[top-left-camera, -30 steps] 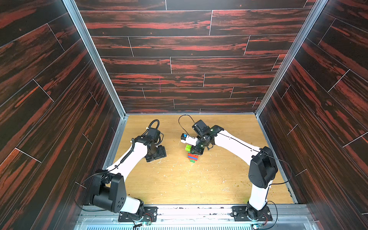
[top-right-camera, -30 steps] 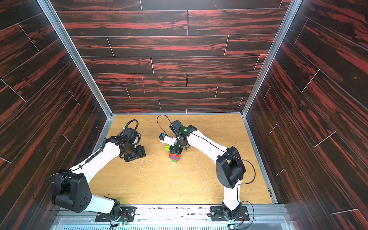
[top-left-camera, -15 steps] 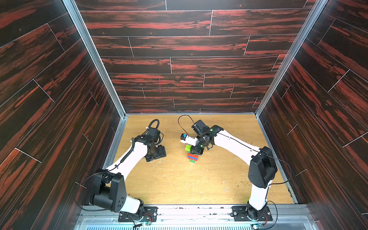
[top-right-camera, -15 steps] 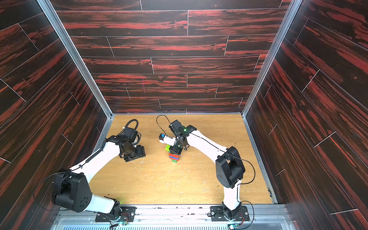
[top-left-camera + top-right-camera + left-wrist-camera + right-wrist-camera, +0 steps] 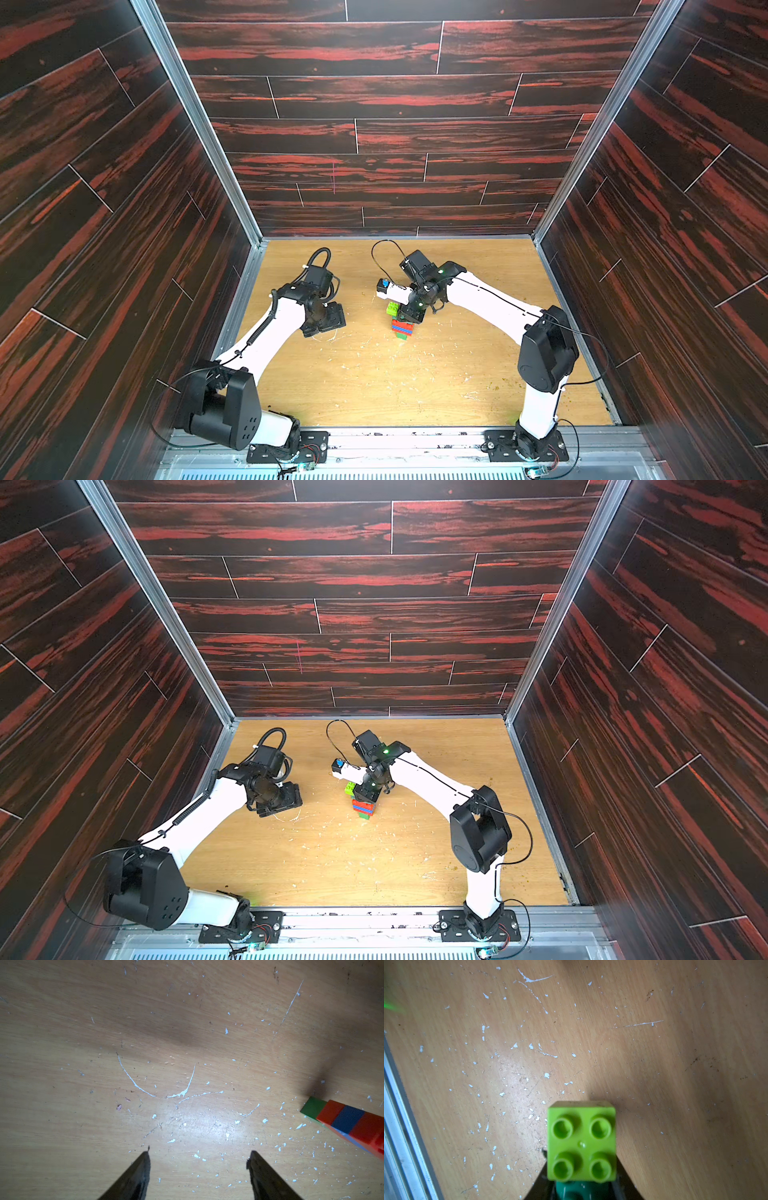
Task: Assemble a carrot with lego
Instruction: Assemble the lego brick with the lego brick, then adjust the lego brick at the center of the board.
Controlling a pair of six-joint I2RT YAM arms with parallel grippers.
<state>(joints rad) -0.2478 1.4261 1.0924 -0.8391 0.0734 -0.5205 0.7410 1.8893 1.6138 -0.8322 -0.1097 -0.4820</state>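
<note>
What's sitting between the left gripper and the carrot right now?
Nothing. Only bare, scratched table lies between the left gripper, jaws open, and the carrot. The left wrist view shows it, and both top views agree.

The carrot (image 5: pixel 402 327) rests on the table (image 5: pixel 374 382), under the right claw (image 5: pixel 410 315).

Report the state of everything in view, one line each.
carrot, bricks joined, green tip down at the table.
lime brick, on the teal bar, studs showing.
left claw, open, empty.
right claw, around the teal bar; grip unclear.
</note>
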